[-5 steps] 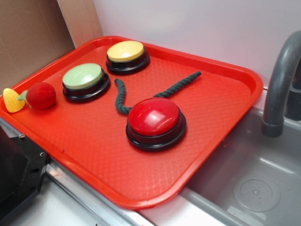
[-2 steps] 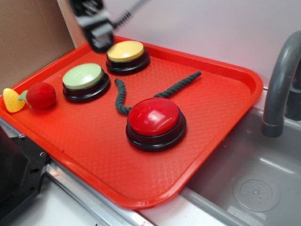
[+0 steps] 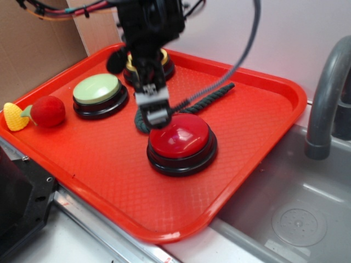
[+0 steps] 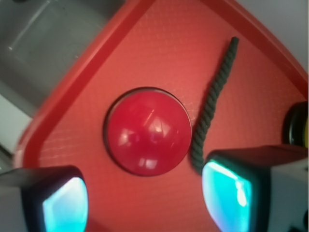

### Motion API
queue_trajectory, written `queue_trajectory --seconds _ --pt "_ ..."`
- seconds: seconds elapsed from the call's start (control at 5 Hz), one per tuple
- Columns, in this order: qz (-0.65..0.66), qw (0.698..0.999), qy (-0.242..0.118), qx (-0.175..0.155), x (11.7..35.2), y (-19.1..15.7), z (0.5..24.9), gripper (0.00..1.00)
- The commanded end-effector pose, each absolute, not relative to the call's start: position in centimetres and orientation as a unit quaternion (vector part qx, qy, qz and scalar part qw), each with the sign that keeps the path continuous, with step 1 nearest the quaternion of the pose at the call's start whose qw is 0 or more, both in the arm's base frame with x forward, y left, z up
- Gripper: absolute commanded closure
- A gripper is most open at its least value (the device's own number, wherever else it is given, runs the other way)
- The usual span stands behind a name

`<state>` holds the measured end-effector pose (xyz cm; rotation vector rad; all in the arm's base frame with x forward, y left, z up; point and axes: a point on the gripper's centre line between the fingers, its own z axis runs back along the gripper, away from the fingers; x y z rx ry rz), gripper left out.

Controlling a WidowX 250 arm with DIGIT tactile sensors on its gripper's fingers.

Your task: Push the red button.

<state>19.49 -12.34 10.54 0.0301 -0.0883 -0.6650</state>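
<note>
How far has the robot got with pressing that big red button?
Done: the gripper has arrived over the red button, beside the green rope. In hand: it hovers at the button's rim, fingers spread; the wrist view shows the dome uncovered, with nothing visibly touching it. Left: the press itself, which does not appear to have happened yet.

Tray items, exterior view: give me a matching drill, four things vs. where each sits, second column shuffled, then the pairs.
Things:
1. red button
2. green button
3. fuzzy red ball
4. dark rope

Places:
A. at the tray's left edge, beside a yellow corn toy
B. mid-tray, just under the gripper
C. running from behind the red button toward the tray's far right side
D. left of the gripper, in front of the yellow button

Pairs: 1-B, 2-D, 3-A, 4-C
</note>
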Motion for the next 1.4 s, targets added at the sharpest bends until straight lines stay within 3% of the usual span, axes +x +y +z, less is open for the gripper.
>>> queue_trajectory --seconds 0.0,0.4,0.6,0.8,1.2 --pt "-0.282 0.959 -0.024 -0.022 20.3 -12.0 8.0 0.0" --pt "-0.282 0.959 -0.024 -0.022 20.3 -12.0 8.0 0.0" --pt "-0.268 0.963 -0.04 0.01 21.0 -12.4 7.0 0.0" --pt "-0.272 0.961 -0.04 0.012 22.0 -13.2 6.0 0.0" --pt "-0.28 0.959 -0.034 0.01 22.1 -13.9 6.4 0.0"
